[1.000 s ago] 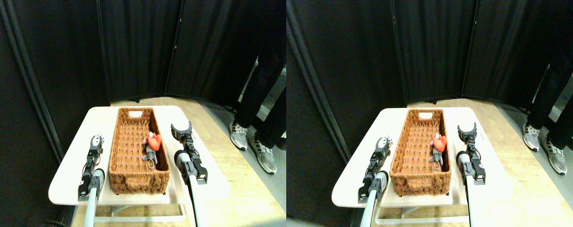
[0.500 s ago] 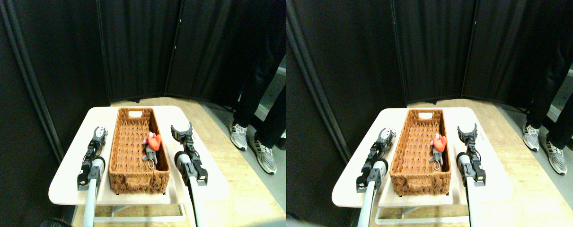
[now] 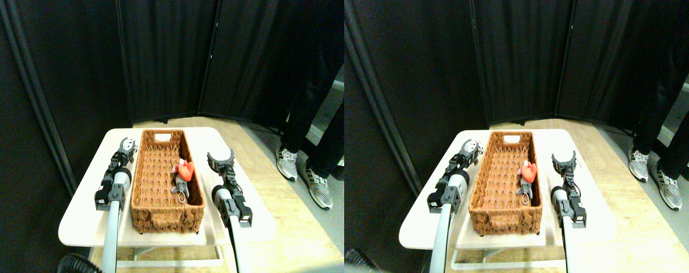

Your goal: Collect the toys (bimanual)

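A red heart plush (image 3: pixel 185 169) with a grey plush figure (image 3: pixel 179 183) just below it lies inside the long brown woven basket (image 3: pixel 163 207), against its right wall about midway along; a small metal ring (image 3: pixel 182 198) trails from the grey one toward the near end. The basket stands lengthwise on a white table (image 3: pixel 88 213), its far end showing a cut-out handle.

The left gripper (image 3: pixel 127 143) hovers just beside the basket's far left corner, and something small and pale with dark spots shows between its dark jaws, though it is too small to tell whether the jaws clamp it. The right gripper (image 3: pixel 219 161) is raised beside the basket's right wall, near the heart, with its two jaws spread wide in a fork and nothing between them.

Behind the table hang black curtain panels (image 3: pixel 162 57). On the grey floor to the right stands a person in dark trousers and grey sneakers (image 3: pixel 301 170).
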